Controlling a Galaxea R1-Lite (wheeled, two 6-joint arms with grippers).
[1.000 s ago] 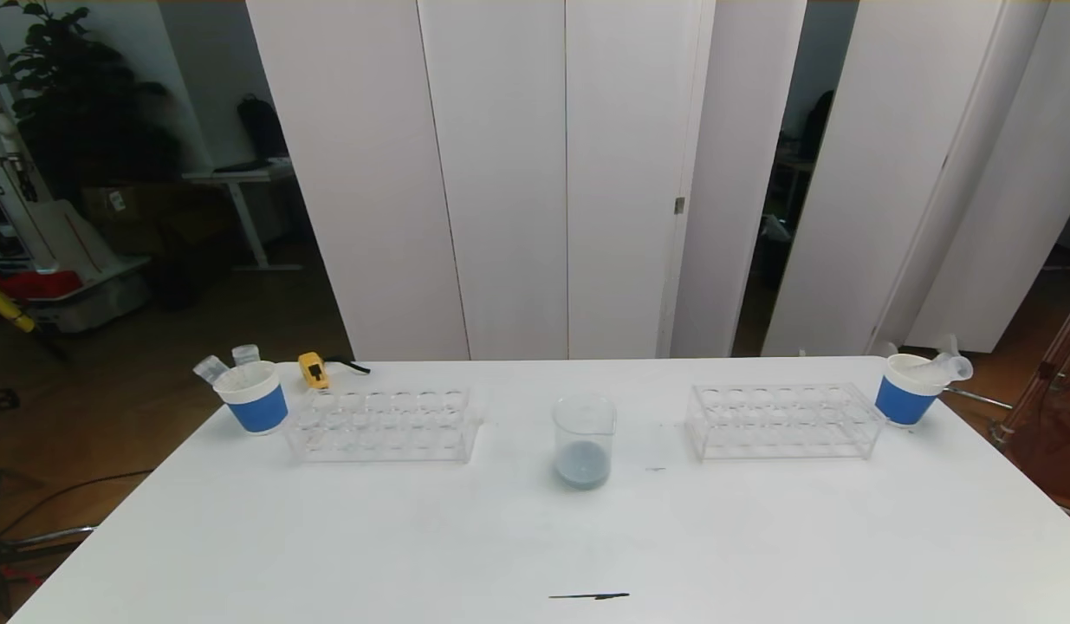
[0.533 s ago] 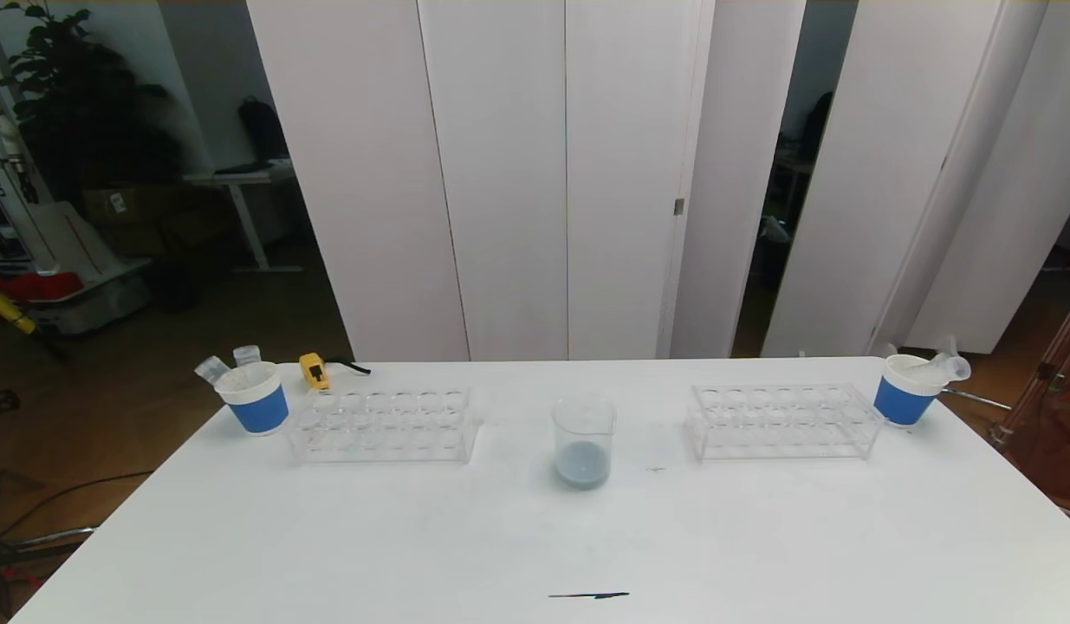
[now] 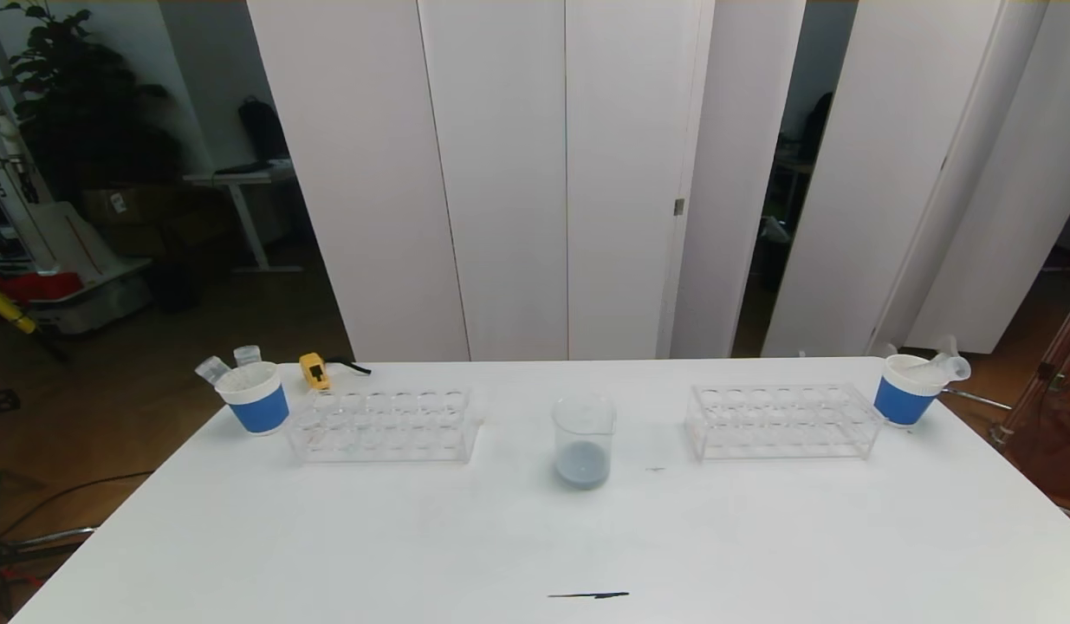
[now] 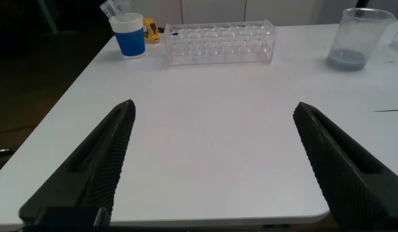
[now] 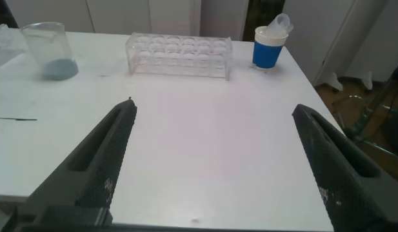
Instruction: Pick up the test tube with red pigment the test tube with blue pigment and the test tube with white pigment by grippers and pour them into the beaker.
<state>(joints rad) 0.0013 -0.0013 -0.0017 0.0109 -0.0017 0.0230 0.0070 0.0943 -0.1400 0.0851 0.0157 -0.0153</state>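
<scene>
Head view shows the beaker [image 3: 584, 440] at the table's [image 3: 535, 537] centre, holding grey-blue liquid, between two empty racks; spent tubes sit in blue-banded cups [image 3: 254, 397] at the far corners. Both wrist views show the left gripper [image 4: 215, 164] and right gripper [image 5: 215, 164] wide open, empty, at the near edge. Pouring appears finished.
</scene>
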